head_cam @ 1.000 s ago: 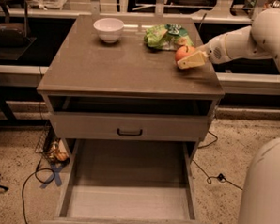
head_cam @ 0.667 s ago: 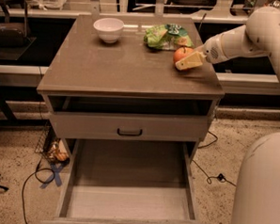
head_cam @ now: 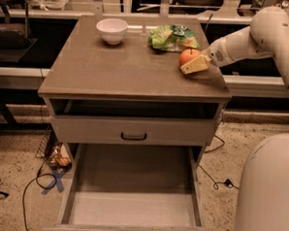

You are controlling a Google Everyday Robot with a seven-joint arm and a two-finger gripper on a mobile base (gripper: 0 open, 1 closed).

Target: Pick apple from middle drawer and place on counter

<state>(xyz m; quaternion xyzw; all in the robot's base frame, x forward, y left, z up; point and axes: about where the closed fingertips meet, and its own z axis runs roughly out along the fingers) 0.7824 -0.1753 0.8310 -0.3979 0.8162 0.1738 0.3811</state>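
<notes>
The apple [head_cam: 188, 55] is red-orange and rests at the right side of the counter [head_cam: 122, 67], in front of the snack bag. My gripper [head_cam: 188, 63] reaches in from the right and is opening around the apple, with one yellow finger [head_cam: 195, 65] across its front. The middle drawer [head_cam: 130, 204] is pulled out wide below and holds nothing.
A white bowl [head_cam: 112, 29] stands at the counter's back left. A green-and-yellow snack bag [head_cam: 172, 37] lies at the back right. The upper drawer front with a black handle [head_cam: 133, 135] is shut. Cables [head_cam: 39, 185] lie on the floor to the left.
My gripper and the apple have come down slightly toward the counter top. Nothing else has moved.
</notes>
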